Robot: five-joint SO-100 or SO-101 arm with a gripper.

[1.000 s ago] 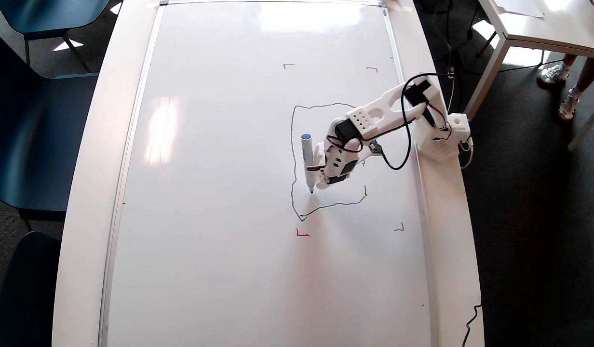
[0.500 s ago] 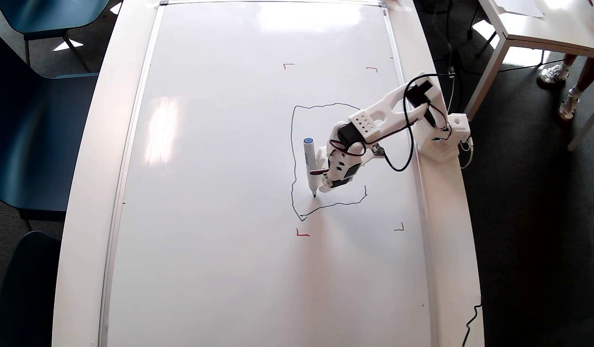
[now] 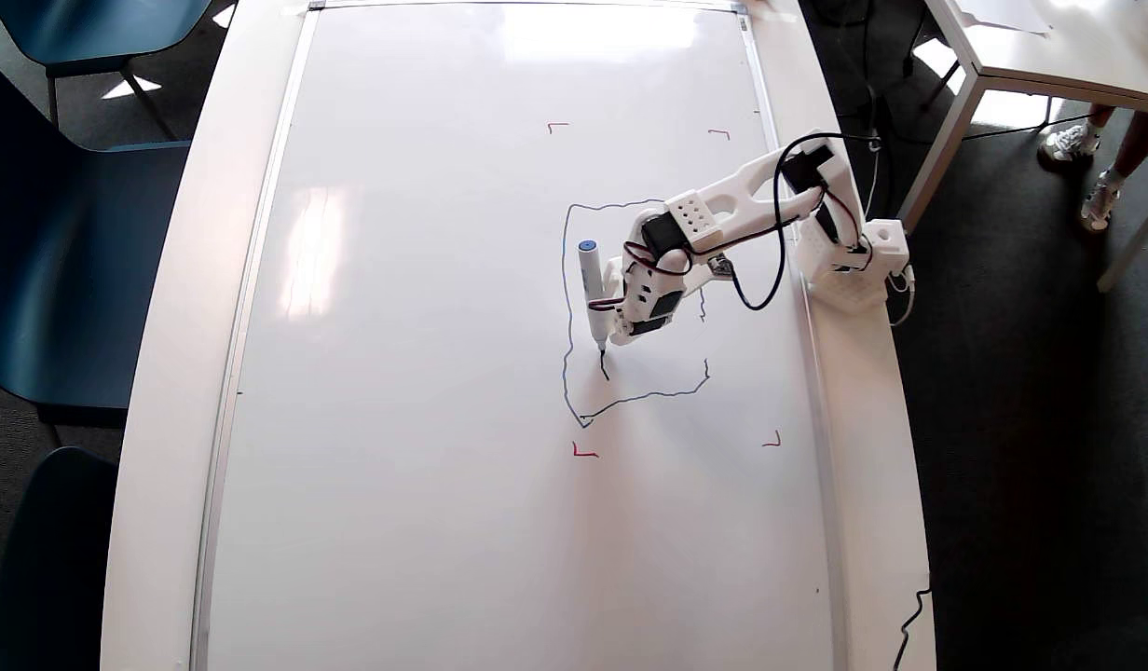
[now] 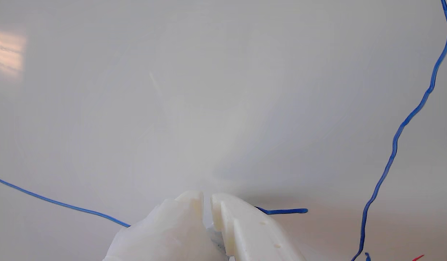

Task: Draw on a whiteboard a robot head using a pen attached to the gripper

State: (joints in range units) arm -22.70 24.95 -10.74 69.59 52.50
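The whiteboard [image 3: 425, 373] lies flat and fills most of the overhead view. The robot head [image 3: 565, 308] is a wobbly dark-blue outline, with its left side, bottom and parts of the top and right showing. The pen [image 3: 591, 289], white with a blue cap, is fixed to the left side of the gripper [image 3: 622, 328]. Its dark tip touches the board inside the outline, at the top of a short stroke [image 3: 605, 366]. In the wrist view the white fingers [image 4: 241, 224] stand together with only a thin slit, nothing between them. The pen is out of that view; blue lines [image 4: 397, 134] cross the board.
Red corner marks [image 3: 584, 452] frame the drawing area. The arm's base [image 3: 849, 266] sits on the white table edge to the right of the board, with a black cable looping over the arm. Blue chairs [image 3: 61, 233] stand at the left. Another white table [image 3: 1049, 56] and a person's feet [image 3: 1077, 144] are at the top right.
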